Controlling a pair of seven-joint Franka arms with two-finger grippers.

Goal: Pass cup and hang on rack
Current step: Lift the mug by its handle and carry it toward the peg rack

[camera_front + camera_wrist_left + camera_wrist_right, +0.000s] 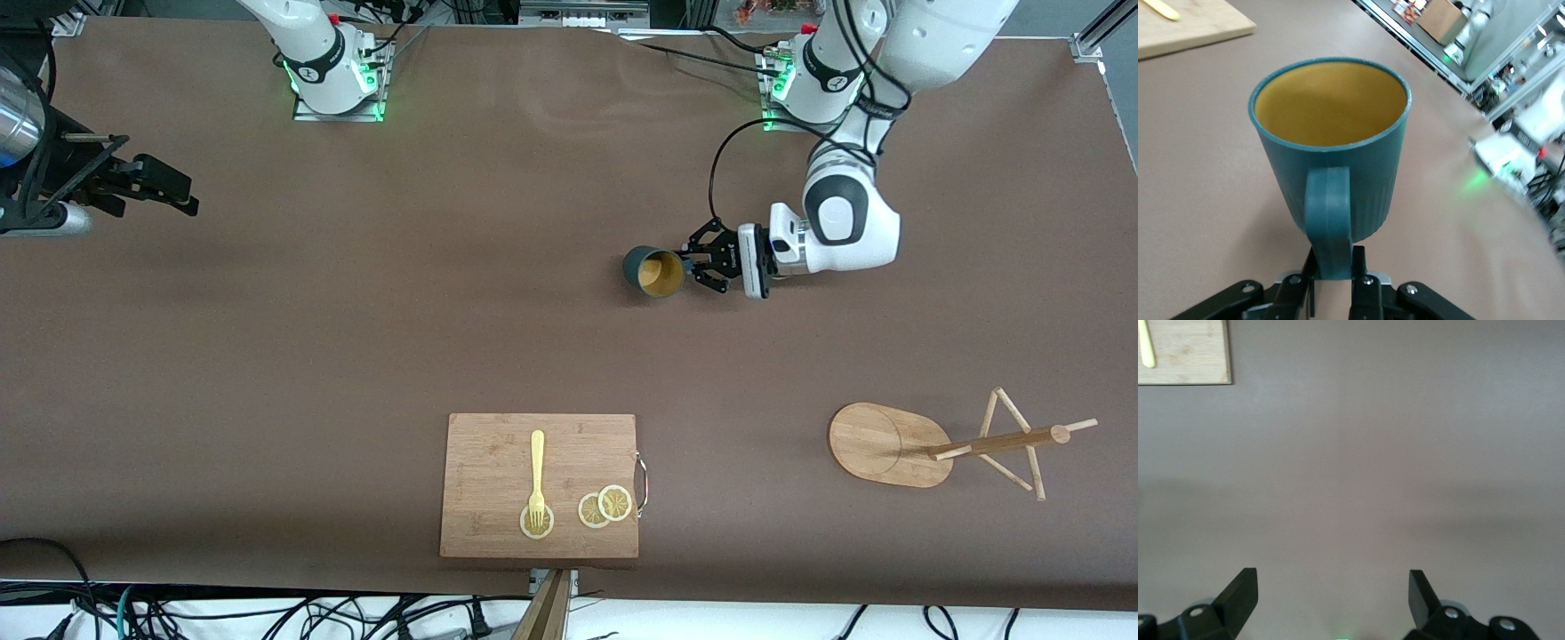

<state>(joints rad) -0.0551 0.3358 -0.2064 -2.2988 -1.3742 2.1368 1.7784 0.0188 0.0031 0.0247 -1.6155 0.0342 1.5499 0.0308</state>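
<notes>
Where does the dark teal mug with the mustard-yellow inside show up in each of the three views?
Front view: dark teal mug held mouth up in the left gripper, toward the left arm's end of the table.
Left wrist view: mug fills the centre, its handle clamped by the gripper.
Right wrist view: mug not in it; right gripper open over bare table.
Shared landmark: rectangular wooden cutting board.

My worktop (444,293), covered edge to edge in matte brown cloth, fills the scene under even overhead light. At twelve o'clock, aluminium framing (1098,36) and black cables (391,13) line its edge. At six o'clock, tangled cables (267,613) lie on a white floor strip (800,622). A cardboard box (1441,19) sits among blurred equipment past the edge.
</notes>
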